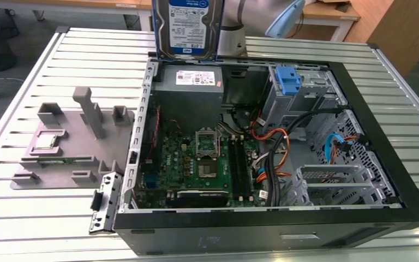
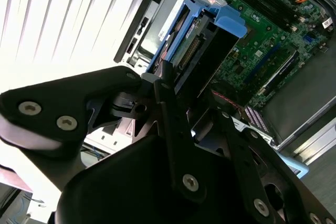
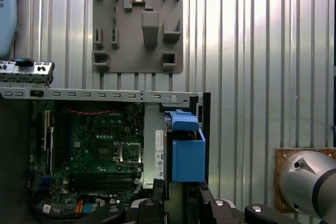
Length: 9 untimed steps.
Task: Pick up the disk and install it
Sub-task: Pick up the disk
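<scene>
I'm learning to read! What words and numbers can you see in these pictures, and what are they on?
The label on the disk: print there, too small to read.
The white sticker on the grey power supply: too blurred to read.
The green circuit board: tiny marks, unreadable.
So no text can be quoted.

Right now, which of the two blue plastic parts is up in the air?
The disk, a labelled drive in blue rails, held upright above the case; the blue bracket sits down inside it.
</scene>
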Tool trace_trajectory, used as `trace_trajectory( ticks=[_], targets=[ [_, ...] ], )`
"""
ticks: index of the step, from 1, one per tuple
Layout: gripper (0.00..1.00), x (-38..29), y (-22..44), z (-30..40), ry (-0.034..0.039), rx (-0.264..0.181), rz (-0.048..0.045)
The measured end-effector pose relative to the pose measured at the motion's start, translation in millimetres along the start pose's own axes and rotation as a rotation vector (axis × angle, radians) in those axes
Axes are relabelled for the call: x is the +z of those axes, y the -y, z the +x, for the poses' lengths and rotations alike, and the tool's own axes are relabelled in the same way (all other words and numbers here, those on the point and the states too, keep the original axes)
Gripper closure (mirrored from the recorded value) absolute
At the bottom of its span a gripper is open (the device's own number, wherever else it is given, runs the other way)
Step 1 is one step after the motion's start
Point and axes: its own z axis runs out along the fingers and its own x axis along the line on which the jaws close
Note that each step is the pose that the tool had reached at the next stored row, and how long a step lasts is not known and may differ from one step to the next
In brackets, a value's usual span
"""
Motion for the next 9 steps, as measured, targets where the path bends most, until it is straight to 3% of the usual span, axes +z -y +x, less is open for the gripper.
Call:
trace_trajectory(
  ticks=[9],
  targets=[
    [0.65,0.2,3.6,0.0,0.0000,0.000,0.0000]
  ],
)
